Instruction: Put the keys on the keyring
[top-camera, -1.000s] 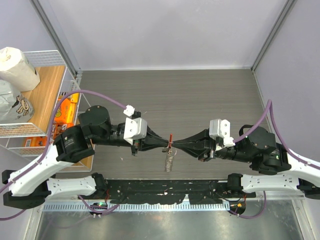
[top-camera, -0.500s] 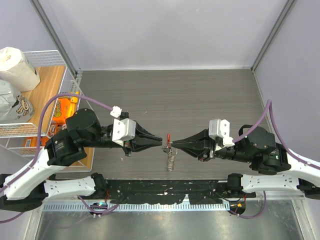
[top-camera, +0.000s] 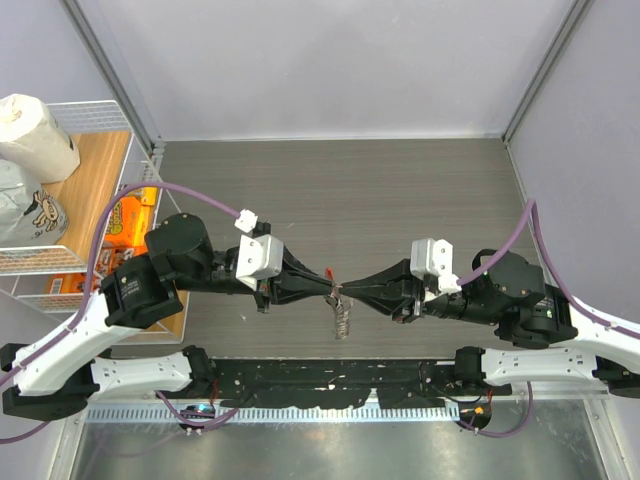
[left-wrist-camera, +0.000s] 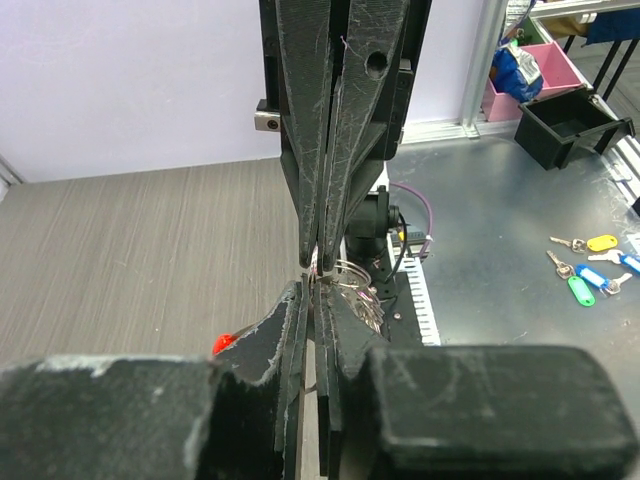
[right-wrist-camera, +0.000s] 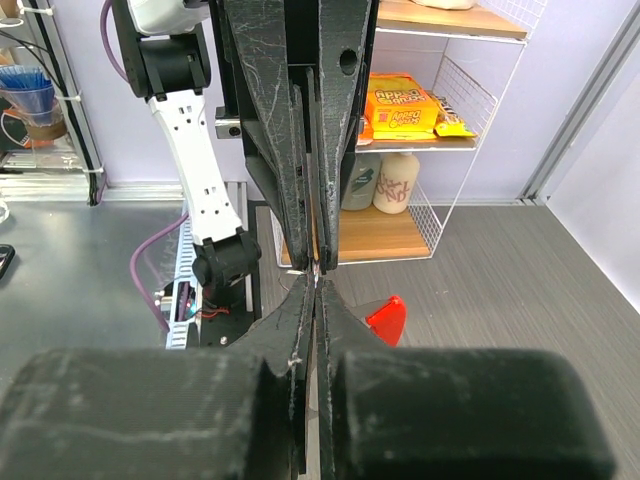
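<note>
The keyring hangs between my two grippers over the table's near edge. Its red strip (top-camera: 329, 271) sticks up and its silvery coil chain (top-camera: 342, 316) dangles below. My left gripper (top-camera: 332, 290) and right gripper (top-camera: 346, 290) meet tip to tip, both shut on the ring's thin wire. In the left wrist view my left gripper (left-wrist-camera: 312, 292) pinches wire beside the silver rings (left-wrist-camera: 352, 281), with the red strip (left-wrist-camera: 225, 343) to its left. In the right wrist view my right gripper (right-wrist-camera: 316, 281) is shut, with the red strip (right-wrist-camera: 388, 320) to its right. The tiny black-headed key is hidden.
A white wire shelf (top-camera: 128, 180) with snack boxes and bags stands at the left. The wood-grain table (top-camera: 400, 190) stretches behind the grippers. In the left wrist view, tagged spare keys (left-wrist-camera: 585, 272) lie on the metal bench beside a black bin (left-wrist-camera: 570, 125).
My left gripper, which had drawn back to the left half a second ago, has moved right again and now meets the right gripper's tip at the ring. The right arm has shifted slightly left.
</note>
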